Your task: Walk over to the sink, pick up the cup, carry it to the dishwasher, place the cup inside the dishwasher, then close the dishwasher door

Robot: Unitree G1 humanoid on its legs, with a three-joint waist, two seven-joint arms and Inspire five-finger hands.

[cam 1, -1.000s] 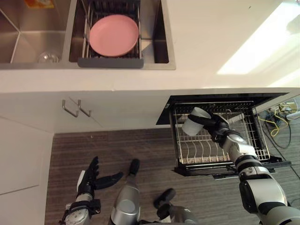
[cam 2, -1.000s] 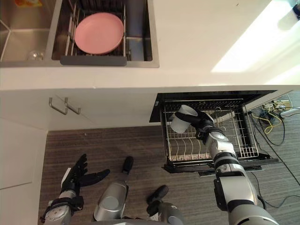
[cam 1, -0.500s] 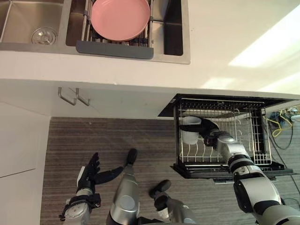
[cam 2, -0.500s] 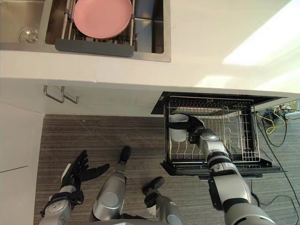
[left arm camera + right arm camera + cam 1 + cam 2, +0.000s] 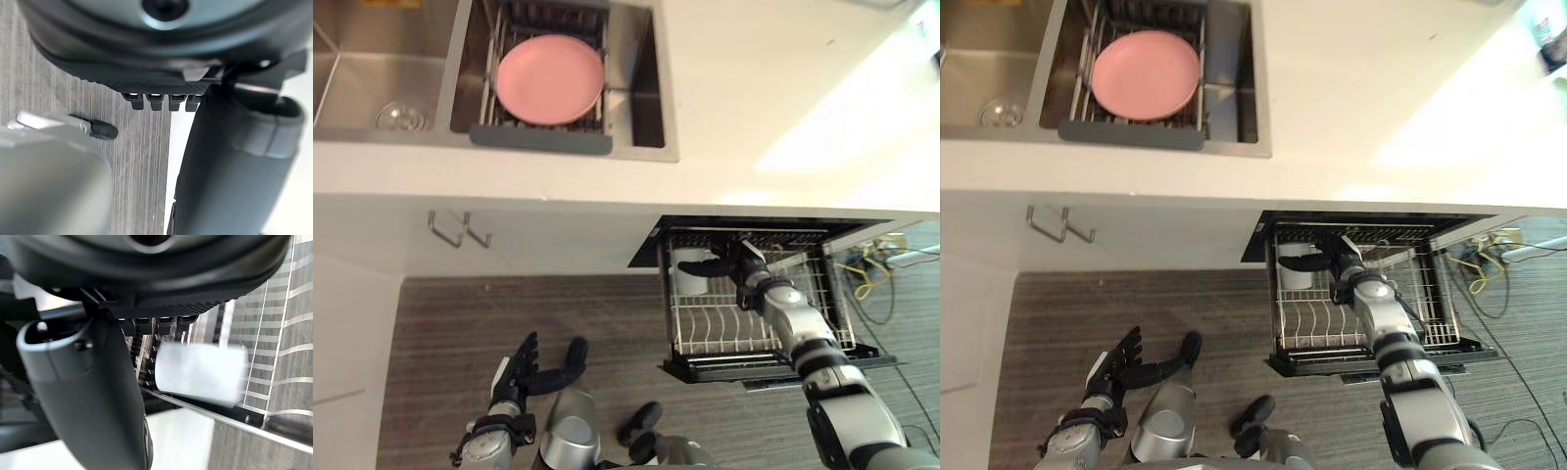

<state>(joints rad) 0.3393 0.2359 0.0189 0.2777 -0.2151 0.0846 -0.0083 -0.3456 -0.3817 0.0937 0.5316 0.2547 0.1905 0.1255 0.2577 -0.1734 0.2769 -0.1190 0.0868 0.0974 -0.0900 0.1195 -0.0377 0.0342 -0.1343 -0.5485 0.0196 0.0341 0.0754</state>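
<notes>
A: Since the cup stands in the back left corner of the dishwasher rack, where's the right hand?
B: Just beside it, fingers stretched over the rim, apparently not curled round it. Left hand low, fingers spread.
A: Handling?
B: Probably light, stiff, smooth, breakable. Grip round the wall, mid-height.

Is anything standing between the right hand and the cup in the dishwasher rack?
Nothing visible does. The cup stands in a corner of the rack, and the right hand is directly beside it.
</notes>
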